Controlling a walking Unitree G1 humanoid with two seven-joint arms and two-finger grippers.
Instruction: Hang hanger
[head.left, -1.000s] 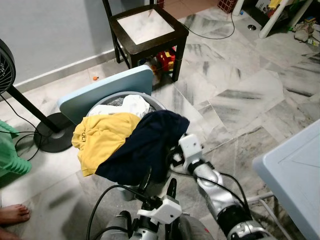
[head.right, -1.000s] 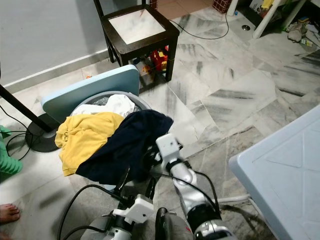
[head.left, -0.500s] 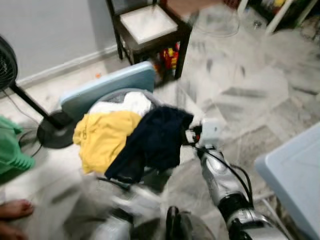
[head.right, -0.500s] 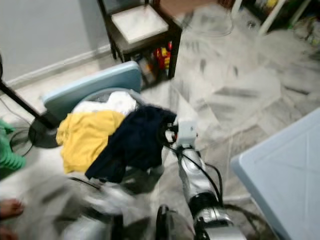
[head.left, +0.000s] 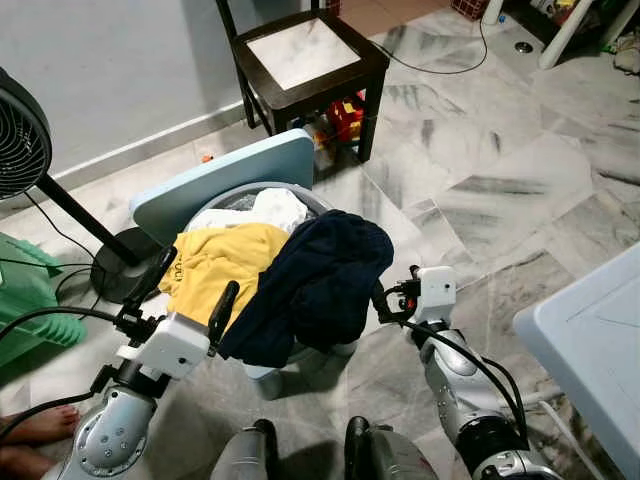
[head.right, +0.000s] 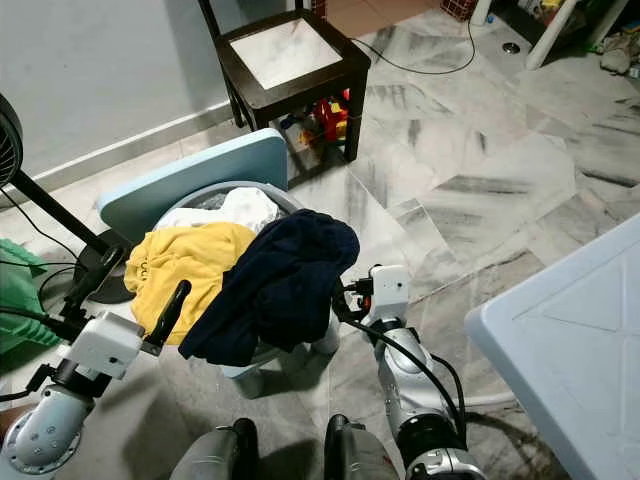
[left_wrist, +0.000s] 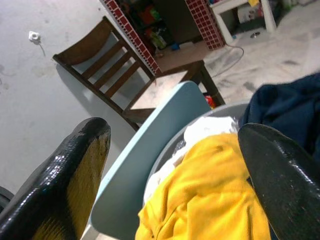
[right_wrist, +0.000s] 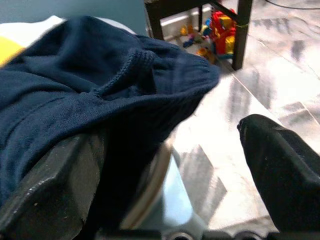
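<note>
Both grippers, left (head.left: 190, 290) and right (right_wrist: 165, 165), spread wide; soft navy shirt (head.left: 320, 275) should bunch easily at its edge.

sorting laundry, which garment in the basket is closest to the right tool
The dark navy garment, draped over the basket's near-right rim beside the open right tool; the yellow garment and white cloth lie farther left.

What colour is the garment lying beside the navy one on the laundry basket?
Yellow garment, clearest in the left eye view.
</note>
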